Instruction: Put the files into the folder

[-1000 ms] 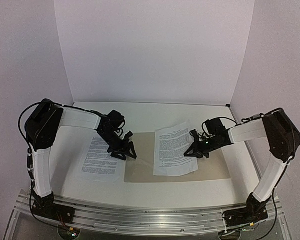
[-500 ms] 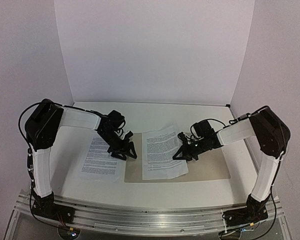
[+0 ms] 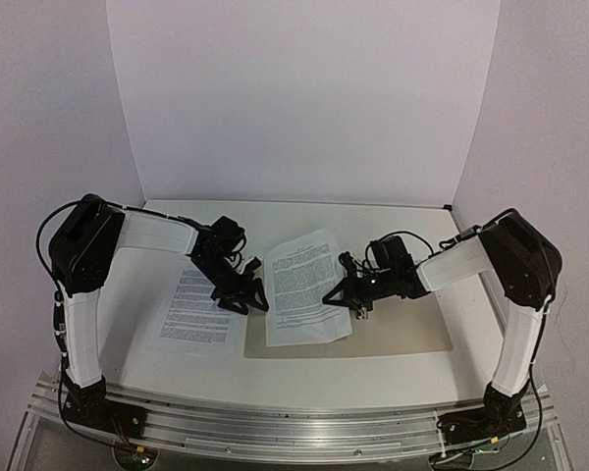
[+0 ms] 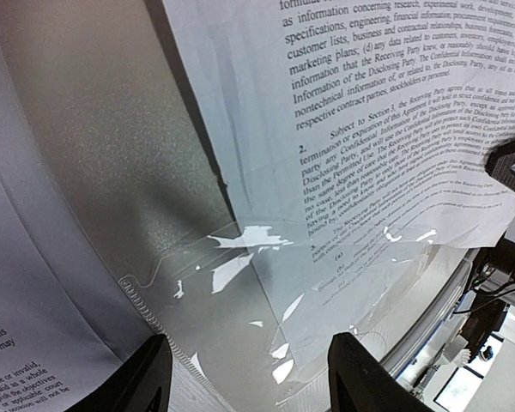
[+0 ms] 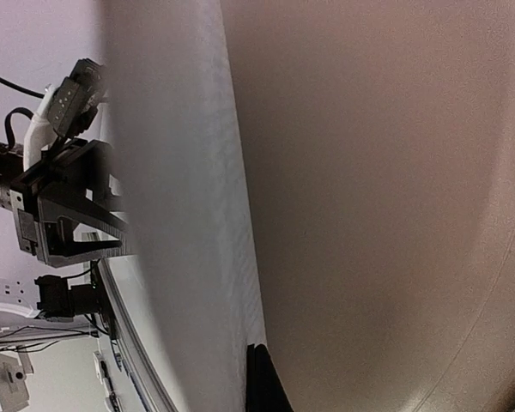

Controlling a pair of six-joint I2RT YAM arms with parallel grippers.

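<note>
- right claw (image 3: 334, 295): pinched on the right edge of the right sheet (image 3: 299, 289). In the right wrist view the paper runs straight down to the one dark finger (image 5: 262, 379) that shows. The other finger is hidden behind the paper.
- right sheet: white with printed text, rotated a little off square. It lies mostly over the left half of the folder (image 3: 402, 329), and its top corner sticks out past the folder's far edge onto the table (image 3: 294, 221). The claw side of the sheet looks raised off the folder in the wrist view.
- folder: tan, flat and open on the table at centre-right. Its right half is bare, under and behind the right claw.
- left claw (image 3: 243, 294): jaws spread wide, nothing between them. It points down at the folder's left strip, in the gap between the two sheets. Cannot tell whether the tips touch the card.
- left sheet (image 3: 201, 309): flat on the table, left of the folder and just beside the left claw, not gripped. Its right edge is at the folder's left edge; cannot tell whether they overlap.
- left wrist view: tan card between the two fingertips, the left sheet's edge on the left, the right sheet's text on the right. A clear glossy film (image 4: 240, 283) with glare lies on the card near the tips and partly laps the right sheet's lower corner.
- the two claws are near each other, with the right sheet between them.
</note>
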